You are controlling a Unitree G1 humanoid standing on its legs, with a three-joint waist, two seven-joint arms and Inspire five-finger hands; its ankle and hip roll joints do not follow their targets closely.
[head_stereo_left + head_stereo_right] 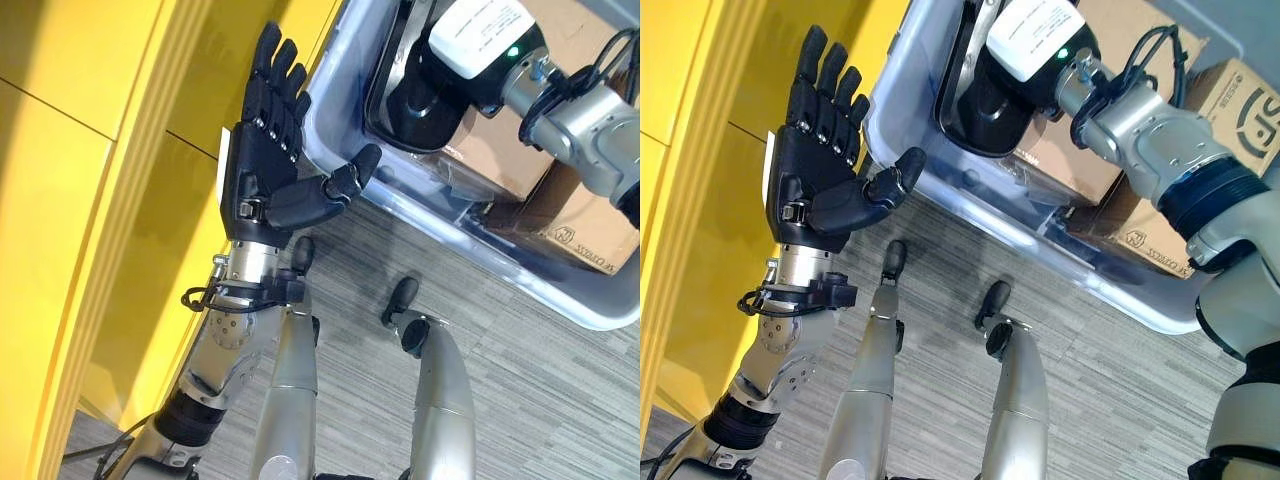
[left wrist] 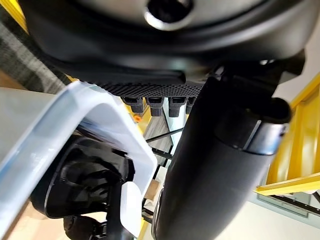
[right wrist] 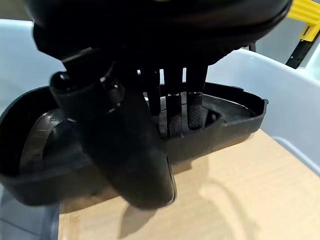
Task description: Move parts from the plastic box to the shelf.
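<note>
Black moulded part [image 3: 220, 127], shell-like w/ raised rim, sits inside the plastic box [image 1: 1040, 240], on top of cardboard boxes [image 1: 1080, 150] packed in it. Right hand [image 3: 170, 107] is in the box at the part: right wrist view shows fingers [image 3: 192, 112] reaching over the rim into the hollow, thumb [image 3: 125, 155] down the outer wall, so the rim sits between thumb and fingers in a pinch-type hold. Part not lifted, underside on the cardboard. Cardboard boxes carry printed marks on their sides, too partial to make out. Head views show the right arm coming in from the right, wrist bent down into the box, white cover w/ a green light on the back of the hand. Left wrist view shows the box's pale rim close by and the dark part beyond it. Left hand [image 1: 268, 150] is raised outside the box, beside its near corner, in front of the yellow shelf [image 1: 90, 200]; palm facing the box, fingers straight and together, thumb out toward the box wall, holding nothing. Grey carpet floor [image 1: 1090, 370] below.
</note>
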